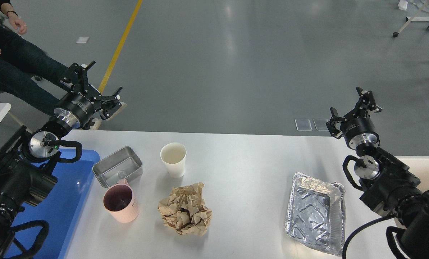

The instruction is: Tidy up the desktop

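Bare desktop (250,169) between cup (173,159) and foil tray (316,212)

A smooth grey floor (236,54) fills the far part of the head view, glossy enough to carry soft pale streaks of reflected light. A yellow line (119,46) runs diagonally across it at the upper left, with a small white scrap (82,39) lying near it. Two clear square plates (311,124) lie flat on the floor. At the upper right stand white furniture legs on black castors (415,21). A seated person (9,68) occupies the upper left corner.
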Controlling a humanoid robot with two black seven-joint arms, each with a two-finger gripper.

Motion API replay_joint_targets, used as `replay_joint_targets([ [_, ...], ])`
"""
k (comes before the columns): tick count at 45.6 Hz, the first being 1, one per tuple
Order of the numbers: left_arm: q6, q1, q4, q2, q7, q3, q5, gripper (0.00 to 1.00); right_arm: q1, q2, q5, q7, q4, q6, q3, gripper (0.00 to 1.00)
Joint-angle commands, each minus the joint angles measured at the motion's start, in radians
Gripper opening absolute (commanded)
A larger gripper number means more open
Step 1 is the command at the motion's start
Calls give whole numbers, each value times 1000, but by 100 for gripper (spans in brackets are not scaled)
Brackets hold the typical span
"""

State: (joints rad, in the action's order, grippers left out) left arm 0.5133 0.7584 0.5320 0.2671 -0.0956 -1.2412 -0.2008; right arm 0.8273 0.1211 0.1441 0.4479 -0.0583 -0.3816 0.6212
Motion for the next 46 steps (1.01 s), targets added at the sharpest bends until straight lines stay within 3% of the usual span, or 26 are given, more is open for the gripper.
replay_joint_targets([
  [1,7,4,0,3,-9,0,0,98,1,5,0,0,1,3,0,100],
  [10,7,6,2,0,-13,17,-3,98,-2,5,0,0,3,3,0,100],
  [17,-24,15,89,76,-27,284,-63,98,-1,8,0,-1,5,3,0,100],
  [22,-87,-5,342,282,-9,480,-74,98,-1,12,0,-1,5,3,0,100],
  [30,-105,-86,594,569,-9,631,-117,98,1,22,0,-1,3,3,0,100],
  [35,-101,-169,746,754,-3,651,-198,98,1,23,-1,-1,3,3,0,100],
  [41,-88,-263,927,1001,40,652,-318,98,4,23,-9,-1,3,3,-1,100],
  [46,-27,-307,968,1152,102,651,-345,98,6,32,-15,-1,1,3,-1,100],
])
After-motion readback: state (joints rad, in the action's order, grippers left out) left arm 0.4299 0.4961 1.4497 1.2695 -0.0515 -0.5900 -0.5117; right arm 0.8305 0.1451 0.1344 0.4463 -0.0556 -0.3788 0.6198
